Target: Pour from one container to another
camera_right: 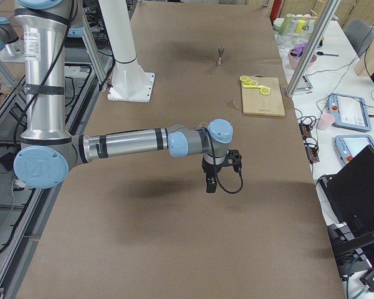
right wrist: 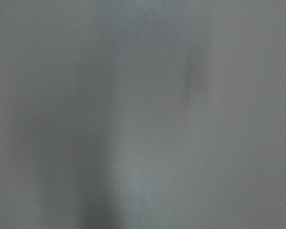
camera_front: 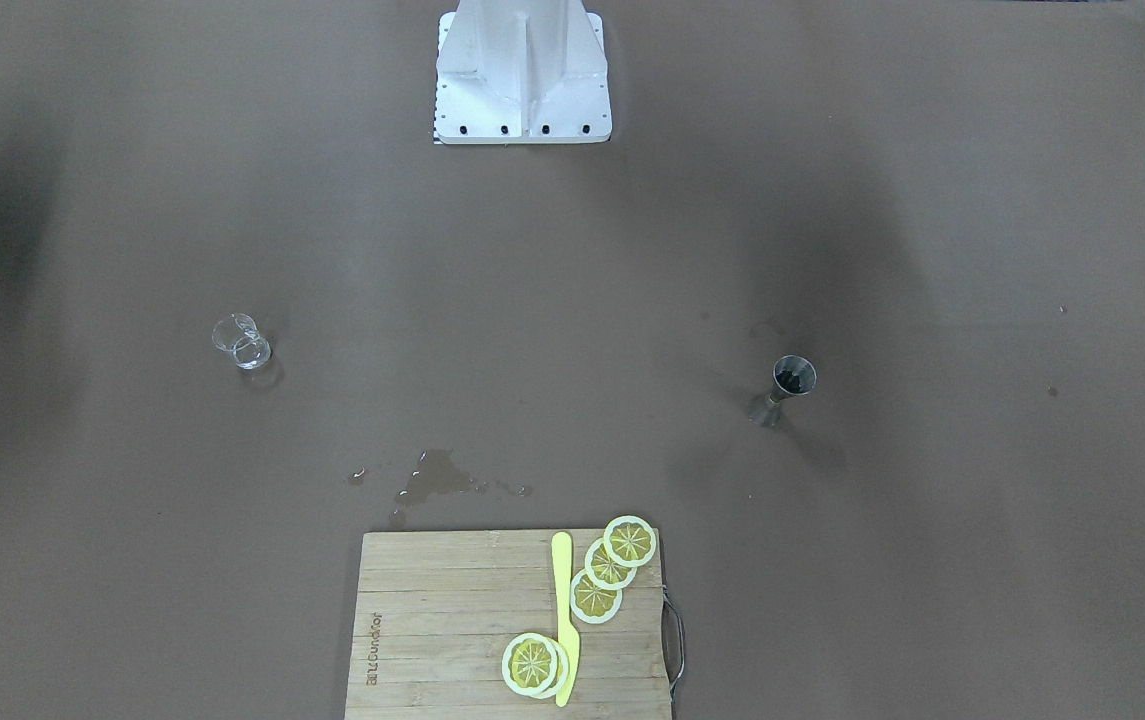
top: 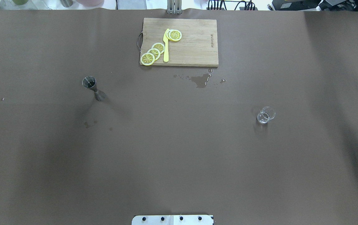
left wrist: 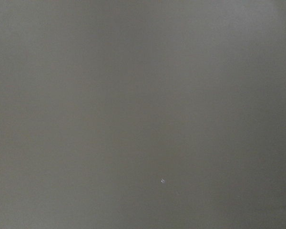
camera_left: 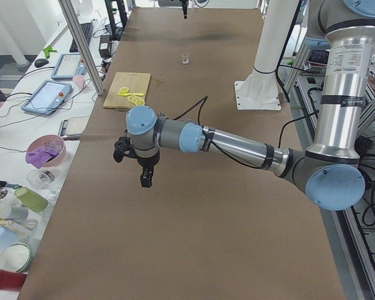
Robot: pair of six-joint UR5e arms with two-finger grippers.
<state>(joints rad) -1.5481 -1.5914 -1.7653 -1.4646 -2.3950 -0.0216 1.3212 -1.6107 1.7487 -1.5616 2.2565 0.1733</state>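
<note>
The small clear glass cup (camera_front: 242, 343) (top: 265, 115) (camera_left: 185, 58) stands upright on the brown table, on my right side. The metal hourglass jigger (camera_front: 782, 390) (top: 93, 88) (camera_right: 221, 56) stands upright on my left side, far from the cup. Neither gripper is near either container. My left gripper (camera_left: 146, 181) hangs fingers-down above the table's left end and shows only in the exterior left view. My right gripper (camera_right: 210, 185) hangs above the right end and shows in the exterior right and left views. I cannot tell whether either gripper is open or shut. Both wrist views show only blurred table.
A wooden cutting board (camera_front: 432, 620) (top: 194, 43) at the far middle edge carries lemon slices (top: 153, 53) and a yellow knife (top: 166, 47). A wet spill (camera_front: 437, 478) (top: 200, 80) lies just in front of it. The white robot base (camera_front: 522, 75) stands at the near middle edge.
</note>
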